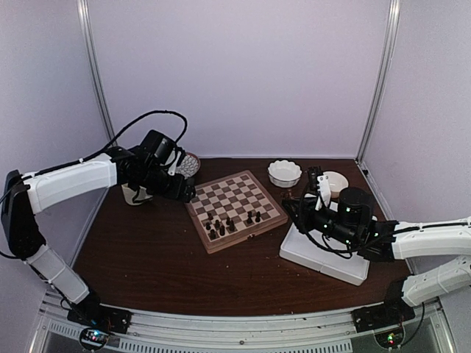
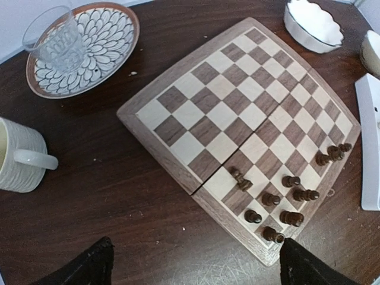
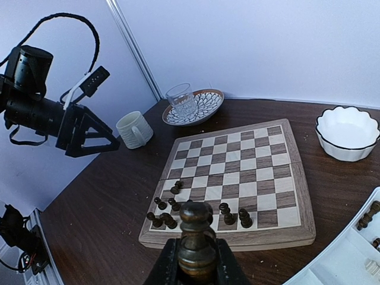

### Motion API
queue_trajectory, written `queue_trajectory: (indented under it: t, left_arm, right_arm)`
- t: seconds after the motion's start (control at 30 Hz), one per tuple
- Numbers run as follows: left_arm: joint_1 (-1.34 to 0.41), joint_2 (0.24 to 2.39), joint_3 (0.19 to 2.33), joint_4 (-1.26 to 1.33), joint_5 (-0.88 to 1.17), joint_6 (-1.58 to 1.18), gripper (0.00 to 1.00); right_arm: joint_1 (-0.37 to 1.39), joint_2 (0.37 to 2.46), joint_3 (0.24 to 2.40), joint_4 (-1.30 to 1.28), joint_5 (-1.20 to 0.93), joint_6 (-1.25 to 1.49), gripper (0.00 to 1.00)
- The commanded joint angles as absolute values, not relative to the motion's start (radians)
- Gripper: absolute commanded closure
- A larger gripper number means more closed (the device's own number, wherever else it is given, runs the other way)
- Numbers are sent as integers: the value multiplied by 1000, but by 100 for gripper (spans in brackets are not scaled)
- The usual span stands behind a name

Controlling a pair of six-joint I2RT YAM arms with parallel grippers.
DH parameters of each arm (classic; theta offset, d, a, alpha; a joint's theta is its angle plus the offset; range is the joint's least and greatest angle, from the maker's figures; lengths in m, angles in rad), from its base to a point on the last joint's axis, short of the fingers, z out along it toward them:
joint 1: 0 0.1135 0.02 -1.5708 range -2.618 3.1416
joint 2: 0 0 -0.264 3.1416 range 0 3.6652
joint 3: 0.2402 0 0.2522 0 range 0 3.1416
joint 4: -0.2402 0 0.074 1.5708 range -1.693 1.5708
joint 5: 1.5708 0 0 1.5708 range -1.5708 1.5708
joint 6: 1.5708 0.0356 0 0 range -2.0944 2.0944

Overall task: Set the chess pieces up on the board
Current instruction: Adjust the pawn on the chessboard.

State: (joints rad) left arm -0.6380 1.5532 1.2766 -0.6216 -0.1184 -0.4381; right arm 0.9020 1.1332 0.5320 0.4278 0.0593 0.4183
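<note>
- Closest to the right wrist camera, a dark chess piece (image 3: 196, 233) stands upright in the right claw (image 3: 196, 261), which is pinched narrow around its base.
- That claw hangs just right of the board (image 1: 237, 193), above the far end of the white tray (image 1: 324, 257).
- Further dark pieces wait in the tray.
- About ten dark pieces (image 2: 285, 199) crowd the board's near rows, loosely placed. One looks tipped over.
- No pale pieces show on the board.
- Left claw (image 2: 196, 264) is spread wide and holds nothing, hovering over the board's left corner.
- Step in hand, as I judge it: carrying one dark piece from the tray to the board, with the setup far from done.
- Next move calls for swinging left over a free near square and lowering straight down. The claw should open only once the base sits flat, clear of neighbouring pieces that would topple easily.
</note>
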Motion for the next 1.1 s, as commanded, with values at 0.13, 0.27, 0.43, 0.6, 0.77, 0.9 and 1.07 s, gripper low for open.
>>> queue_trajectory:
  t: [0.13,0.27,0.43,0.6,0.77,0.9,1.07]
  left_arm:
    - [-598,1655,1302,-532,-1,-643,11]
    - [-598,1710,1361,-567,55,-629,23]
    - [-598,1824,1467,-689,86,-630,27]
    - [-601,1876,1493,-669,128,-685,28]
    - [-603,1931,1547,-677,136,-723,33]
    - [-607,1967,1576,-678,133,-767,37]
    - [-613,2027,1632,-704,137,-842,47]
  right_arm:
    - [896,1114,534,425,87,404,96]
    - [896,1105,533,422,90,403,96]
    - [897,1110,533,425,88,406,96]
    - [896,1117,536,425,92,405,96]
    - [896,1115,534,425,90,406,96]
    - [896,1115,535,427,89,408,96]
    - [896,1115,535,428,89,410,96]
